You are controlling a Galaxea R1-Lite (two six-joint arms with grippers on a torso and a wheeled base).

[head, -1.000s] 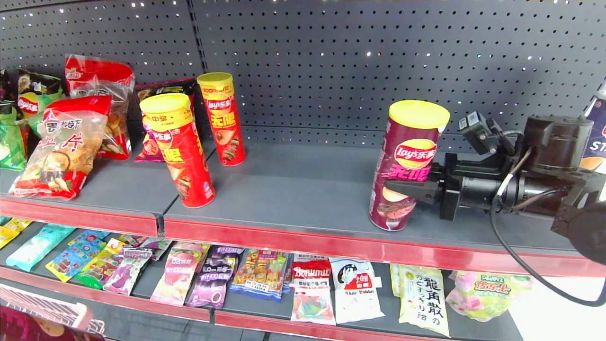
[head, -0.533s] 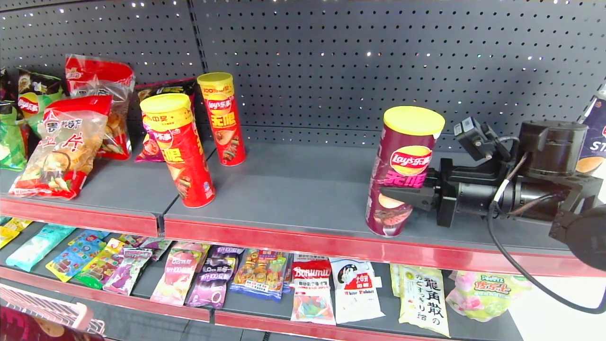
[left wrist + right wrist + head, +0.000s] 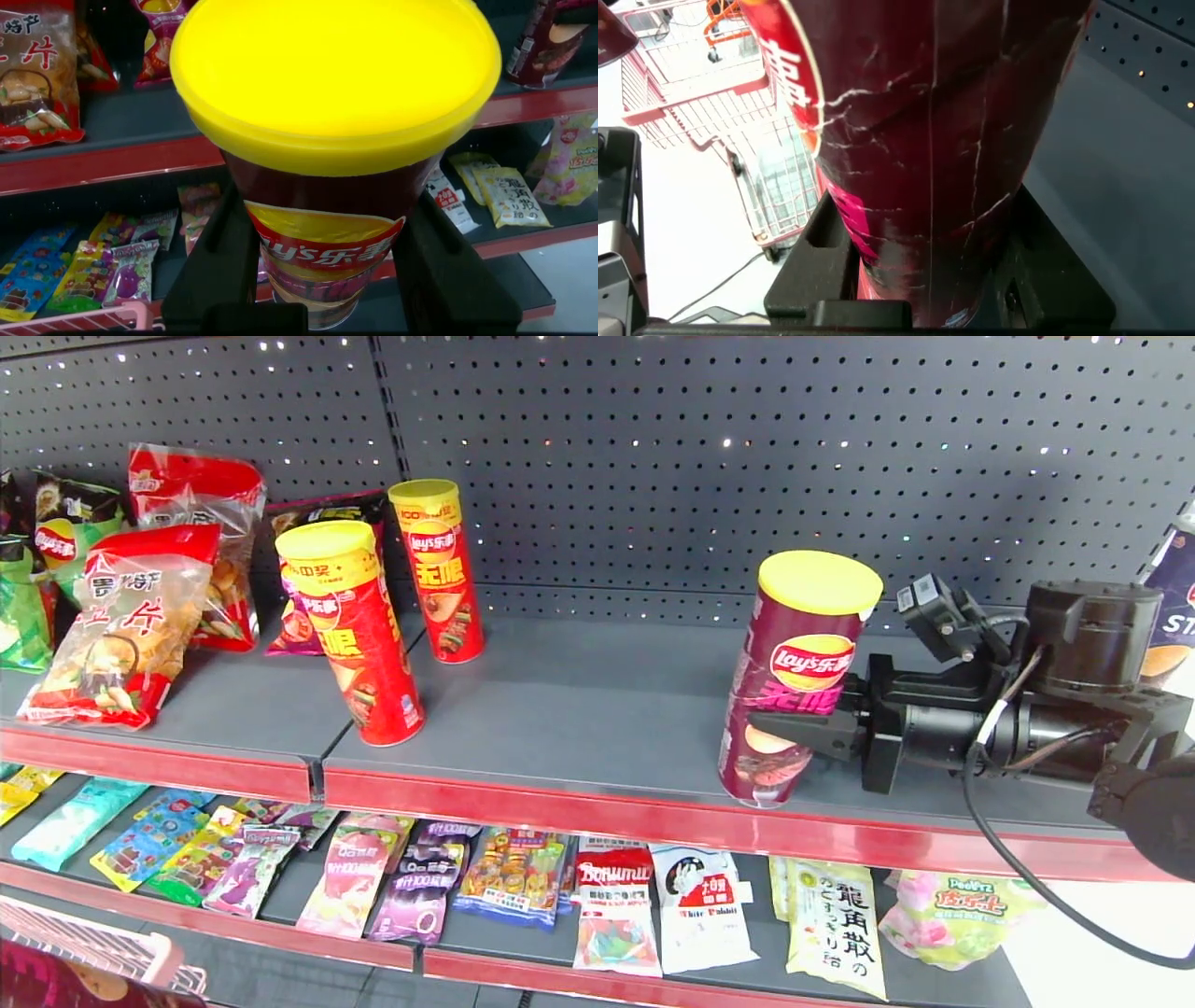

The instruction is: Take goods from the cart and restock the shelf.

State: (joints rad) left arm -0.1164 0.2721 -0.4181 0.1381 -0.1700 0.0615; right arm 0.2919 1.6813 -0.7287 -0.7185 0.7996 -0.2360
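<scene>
Fronting grey pegboard (image 3: 653,457), red-edged shelf (image 3: 597,709)

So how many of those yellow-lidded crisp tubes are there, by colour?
Red tubes: 2
Maroon tubes: 2, one in the right claw, one in the left claw
Total: 4

Over the last second the chip can (image 3: 801,653) in the right gripper (image 3: 805,723) has come down a little. Its yellow lid (image 3: 820,583) now sits lower against the pegboard (image 3: 653,476). Its base has slid slightly left and forward, and is now right at the red front edge (image 3: 560,807) of the shelf (image 3: 579,709). The can leans a touch more, with its top to the right. The right arm's wrist has dropped with it and shifted slightly left.
</scene>
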